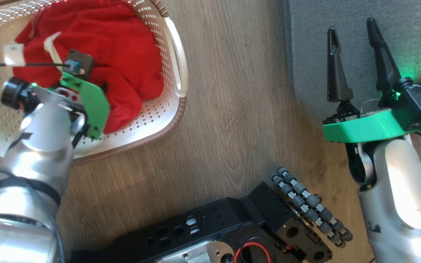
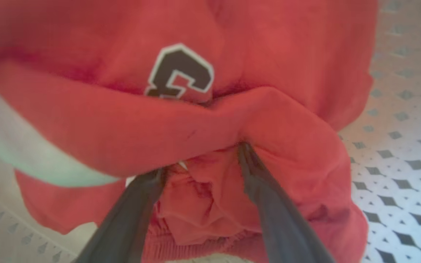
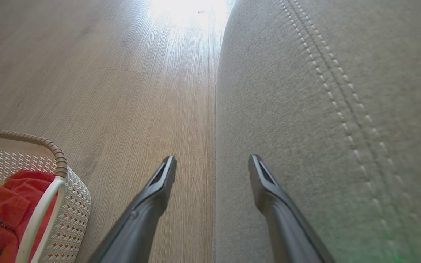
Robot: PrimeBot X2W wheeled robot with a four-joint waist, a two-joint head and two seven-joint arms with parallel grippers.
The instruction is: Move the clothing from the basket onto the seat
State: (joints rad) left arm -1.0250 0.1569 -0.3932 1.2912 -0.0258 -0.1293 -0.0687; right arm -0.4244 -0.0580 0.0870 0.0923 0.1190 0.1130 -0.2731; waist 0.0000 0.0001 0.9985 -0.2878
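L end effector (image 2: 203, 159): fingers spread wide, tips pushed into folds of the red clothing (image 1: 122, 47), not clenched on it. Clothing w/ dark badge (image 2: 181, 71) lies heaped in the basket (image 1: 180, 109), which sits on the floor (image 1: 232, 91). R end effector (image 1: 353, 27): released, empty, above the seat (image 1: 305, 54), near its rounded edge facing the basket.
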